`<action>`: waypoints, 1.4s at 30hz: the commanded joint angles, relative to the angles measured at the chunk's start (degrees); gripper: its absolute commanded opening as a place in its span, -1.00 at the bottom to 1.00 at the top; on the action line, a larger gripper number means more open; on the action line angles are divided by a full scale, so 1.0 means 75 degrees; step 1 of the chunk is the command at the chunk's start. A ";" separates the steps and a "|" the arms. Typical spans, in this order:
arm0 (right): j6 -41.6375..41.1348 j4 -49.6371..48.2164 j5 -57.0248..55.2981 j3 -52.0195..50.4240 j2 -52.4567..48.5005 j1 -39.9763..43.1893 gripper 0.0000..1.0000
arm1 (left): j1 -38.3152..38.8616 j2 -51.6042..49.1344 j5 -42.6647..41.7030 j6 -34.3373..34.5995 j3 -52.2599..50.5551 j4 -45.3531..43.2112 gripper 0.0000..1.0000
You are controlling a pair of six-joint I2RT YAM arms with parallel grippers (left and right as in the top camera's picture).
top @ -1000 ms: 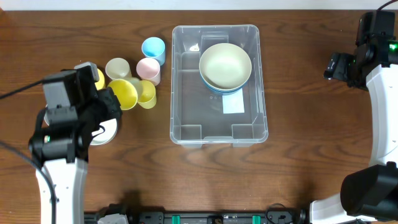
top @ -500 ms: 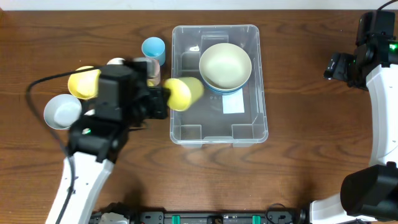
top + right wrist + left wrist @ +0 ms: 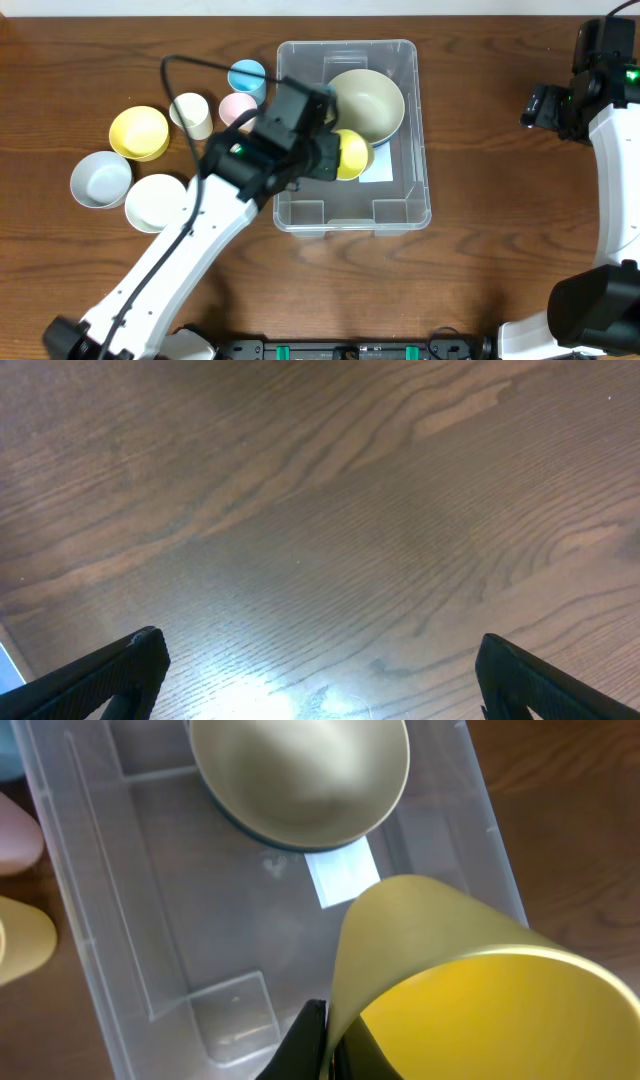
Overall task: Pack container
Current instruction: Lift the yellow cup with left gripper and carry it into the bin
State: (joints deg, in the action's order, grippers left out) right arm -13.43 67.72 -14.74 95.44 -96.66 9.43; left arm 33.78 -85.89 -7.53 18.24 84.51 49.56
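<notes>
Yellow plastic-looking cup (image 3: 349, 155) now over container (image 3: 421, 120)

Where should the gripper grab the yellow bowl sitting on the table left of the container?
Pinch the rim of the yellow bowl, coming straight down from above with one finger inside. It sits upright with its mouth open. Take the far edge: the white bowl and cream bowl crowd its near side.

Container (image 3: 395, 200) (image 3: 180, 920) — big clear plastic bin, rect. w/ rounded corners and moulded ribs. It stands upright and open-topped at the table's (image 3: 500, 250) centre-back, long side front to back. White label (image 3: 380, 172) on base. Pale bowl (image 3: 362, 103) inside, far end.
</notes>
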 commanded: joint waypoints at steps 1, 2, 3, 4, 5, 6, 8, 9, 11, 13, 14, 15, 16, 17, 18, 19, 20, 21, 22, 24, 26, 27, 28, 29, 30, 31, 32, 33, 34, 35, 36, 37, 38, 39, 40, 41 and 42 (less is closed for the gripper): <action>-0.0119 0.0000 0.0000 0.0102 0.0122 0.0044 0.99 | 0.0236 -0.0545 0.0560 0.0073 0.0466 0.0099 -0.89; -0.0119 -0.0003 0.0000 0.0102 0.0122 0.0041 0.99 | 0.0283 -0.0676 0.0562 0.0073 0.0478 0.0076 -0.88; -0.0119 -0.0003 0.0000 0.0102 0.0125 0.0041 0.98 | 0.0329 -0.0822 0.0560 0.0073 0.0478 0.0058 -0.89; -0.0119 -0.0003 0.0000 0.0102 0.0125 0.0041 0.98 | 0.0367 -0.0956 0.0560 0.0073 0.0478 0.0044 -0.89; -0.0119 -0.0003 0.0000 0.0102 0.0122 0.0041 0.97 | 0.0408 -0.1137 0.0560 0.0076 0.0478 0.0041 -0.89; -0.0119 -0.0003 0.0000 0.0102 0.0122 0.0041 0.98 | 0.0431 -0.1244 0.0560 0.0076 0.0478 0.0041 -0.88; -0.0119 -0.0003 0.0000 0.0102 0.0122 0.0041 0.98 | 0.0481 -0.1539 0.0557 0.0076 0.0478 0.0035 -0.88; -0.0119 -0.0003 0.0000 0.0102 0.0122 0.0041 0.98 | 0.0498 -0.1632 0.0557 0.0073 0.0478 0.0026 -0.88; -0.0119 -0.0003 0.0000 0.0102 0.0125 0.0044 0.98 | 0.0557 -0.1853 0.0557 0.0073 0.0478 -0.0052 -0.88; -0.0119 -0.0003 0.0000 0.0102 0.0125 0.0041 0.99 | 0.0618 -0.1982 0.0557 0.0073 0.0478 -0.0169 -0.89; -0.0119 -0.0003 0.0000 0.0102 0.0125 0.0041 0.99 | 0.0659 -0.2028 0.0557 0.0073 0.0478 -0.0259 -0.88; -0.0119 -0.0003 0.0000 0.0102 0.0122 0.0041 0.99 | 0.0694 -0.2057 0.0557 0.0070 0.0478 -0.0332 -0.88; -0.0119 -0.0003 0.0000 0.0102 0.0125 0.0041 0.98 | 0.0731 -0.2090 0.0557 0.0070 0.0478 -0.0417 -0.88; -0.0119 -0.0003 0.0000 0.0102 0.0122 0.0041 0.98 | 0.0761 -0.2122 0.0557 0.0070 0.0478 -0.0493 -0.89; -0.0119 -0.0003 0.0000 0.0102 0.0125 0.0041 0.98 | 0.0790 -0.2142 0.0560 0.0070 0.0478 -0.0554 -0.88; -0.0119 -0.0003 0.0000 0.0102 0.0122 0.0041 0.98 | 0.0810 -0.2183 0.0560 0.0070 0.0475 -0.0609 -0.88; -0.0119 -0.0003 0.0000 0.0102 0.0125 0.0041 0.98 | 0.0836 -0.2221 0.0557 0.0070 0.0478 -0.0664 -0.89; -0.0119 0.0000 0.0000 0.0102 0.0125 0.0041 0.99 | 0.0866 -0.2253 0.0557 0.0067 0.0475 -0.0708 -0.88; -0.0119 -0.0003 0.0000 0.0102 0.0125 0.0041 0.99 | 0.0880 -0.2296 0.0560 0.0067 0.0475 -0.0729 -0.88; -0.0119 -0.0003 0.0000 0.0102 0.0125 0.0041 0.99 | 0.0933 -0.2378 0.0560 0.0067 0.0475 -0.0746 -0.89; -0.0119 -0.0003 0.0000 0.0102 0.0125 0.0041 0.98 | 0.0970 -0.2474 0.0560 0.0067 0.0472 -0.0743 -0.88; -0.0119 -0.0003 0.0000 0.0102 0.0122 0.0041 0.98 | 0.0991 -0.2524 0.0560 0.0067 0.0472 -0.0743 -0.88; -0.0119 -0.0003 0.0000 0.0102 0.0125 0.0041 0.98 | 0.1000 -0.2588 0.0560 0.0067 0.0472 -0.0743 -0.89; -0.0119 -0.0003 0.0000 0.0102 0.0122 0.0041 0.99 | 0.1026 -0.2646 0.0560 0.0067 0.0472 -0.0755 -0.88; -0.0119 -0.0003 0.0000 0.0102 0.0125 0.0041 0.98 | 0.1043 -0.2719 0.0557 0.0067 0.0472 -0.0781 -0.89; -0.0119 0.0000 0.0000 0.0102 0.0122 0.0041 0.98 | 0.1043 -0.2760 0.0560 0.0067 0.0472 -0.0801 -0.89; -0.0119 -0.0003 0.0000 0.0102 0.0122 0.0041 0.99 | 0.1043 -0.2818 0.0560 0.0067 0.0472 -0.0828 -0.88; -0.0119 -0.0003 0.0000 0.0102 0.0125 0.0041 0.98 | 0.1043 -0.2850 0.0560 0.0067 0.0472 -0.0854 -0.88; -0.0119 -0.0003 0.0000 0.0102 0.0125 0.0041 0.98 | 0.1040 -0.2882 0.0560 0.0067 0.0472 -0.0871 -0.88; -0.0119 -0.0003 0.0000 0.0102 0.0122 0.0041 0.98 | 0.1040 -0.2882 0.0562 0.0067 0.0472 -0.0886 -0.88; -0.0119 0.0000 0.0000 0.0102 0.0125 0.0041 0.98 | 0.1040 -0.2882 0.0560 0.0067 0.0472 -0.0912 -0.88; -0.0117 -0.0003 0.0000 0.0102 0.0125 0.0041 0.98 | 0.1043 -0.2882 0.0560 0.0067 0.0472 -0.0941 -0.88; -0.0119 -0.0003 0.0000 0.0102 0.0125 0.0041 0.98 | 0.1043 -0.2882 0.0560 0.0067 0.0472 -0.0970 -0.88; -0.0119 -0.0003 0.0000 0.0102 0.0125 0.0041 0.99 | 0.1043 -0.2882 0.0560 0.0064 0.0472 -0.0979 -0.88; -0.0119 -0.0003 0.0000 0.0102 0.0125 0.0041 0.99 | 0.1043 -0.2882 0.0560 0.0058 0.0472 -0.0970 -0.88; -0.0119 -0.0003 0.0000 0.0102 0.0125 0.0041 0.99 | 0.1043 -0.2882 0.0560 0.0052 0.0472 -0.0965 -0.88; -0.0119 -0.0003 0.0000 0.0102 0.0125 0.0041 0.98 | 0.1043 -0.2882 0.0560 0.0038 0.0472 -0.0968 -0.88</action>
State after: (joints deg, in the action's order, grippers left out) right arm -13.43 67.72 -14.74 95.44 -96.66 9.43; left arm 41.47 -107.59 -4.05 18.24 87.18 42.28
